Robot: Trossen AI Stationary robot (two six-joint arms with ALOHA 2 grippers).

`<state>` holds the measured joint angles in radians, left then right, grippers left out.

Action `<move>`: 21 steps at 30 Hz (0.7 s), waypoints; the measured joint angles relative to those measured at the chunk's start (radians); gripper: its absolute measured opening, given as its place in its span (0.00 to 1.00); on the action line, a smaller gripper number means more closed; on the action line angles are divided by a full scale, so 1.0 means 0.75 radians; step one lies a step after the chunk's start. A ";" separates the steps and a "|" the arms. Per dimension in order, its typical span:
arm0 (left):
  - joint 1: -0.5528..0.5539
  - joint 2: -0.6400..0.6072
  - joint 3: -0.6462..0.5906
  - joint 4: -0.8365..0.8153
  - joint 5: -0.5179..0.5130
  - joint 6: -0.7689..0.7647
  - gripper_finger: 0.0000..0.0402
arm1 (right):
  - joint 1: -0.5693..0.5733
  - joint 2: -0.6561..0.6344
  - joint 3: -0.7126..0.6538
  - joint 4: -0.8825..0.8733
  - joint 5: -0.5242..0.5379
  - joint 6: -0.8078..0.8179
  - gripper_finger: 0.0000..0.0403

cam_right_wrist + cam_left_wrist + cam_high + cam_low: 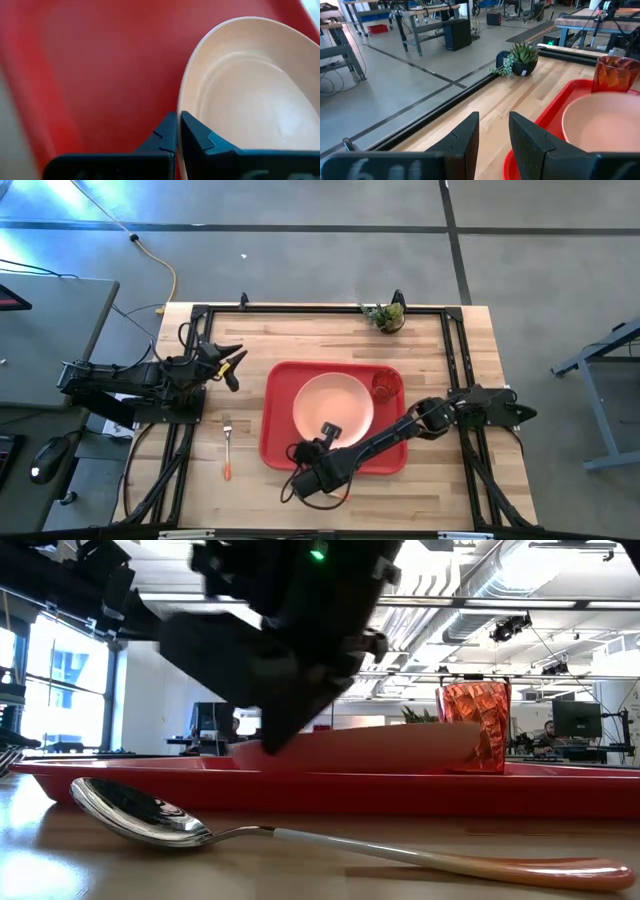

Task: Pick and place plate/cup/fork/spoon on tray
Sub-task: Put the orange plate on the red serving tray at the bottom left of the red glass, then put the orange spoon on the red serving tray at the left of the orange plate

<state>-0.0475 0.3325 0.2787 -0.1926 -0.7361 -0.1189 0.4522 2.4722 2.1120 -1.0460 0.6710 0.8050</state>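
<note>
The peach-pink plate (333,406) lies in the red tray (275,425) at the table's middle. The red-orange cup (385,385) stands upright in the tray's far right corner. The fork (227,445) lies flat on the wood left of the tray. The spoon (300,835) lies flat on the table before the tray's near rim; in the high view my right arm hides it. My right gripper (328,430) is shut at the plate's near rim. My left gripper (232,366) is open and empty above the table's left part. My right gripper pinches the plate's near rim (186,102) between its two fingers, one over the inside (197,140) and one on the outer side (165,137). The fingers come from the table's near side, slanting down. Whether the plate is lifted off the tray I cannot tell.
A small potted green plant (385,315) stands at the table's far edge. Black rails (445,360) run along the table's left, right and far sides. Bare wood lies left of the tray around the fork.
</note>
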 joint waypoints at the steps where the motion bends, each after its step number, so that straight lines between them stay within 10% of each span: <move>1: 0.000 0.000 0.000 -0.007 0.001 -0.001 0.24 | -0.001 0.002 0.000 -0.032 -0.001 0.022 0.00; 15: 0.000 0.000 0.000 -0.006 0.001 -0.012 0.24 | -0.003 -0.038 -0.001 0.055 -0.102 -0.099 0.28; 21: 0.000 0.000 0.000 -0.006 0.002 -0.014 0.24 | 0.035 -0.226 -0.001 0.340 0.198 -0.489 0.44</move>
<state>-0.0475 0.3325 0.2787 -0.1970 -0.7347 -0.1291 0.4783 2.3027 2.1117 -0.7913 0.8198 0.4382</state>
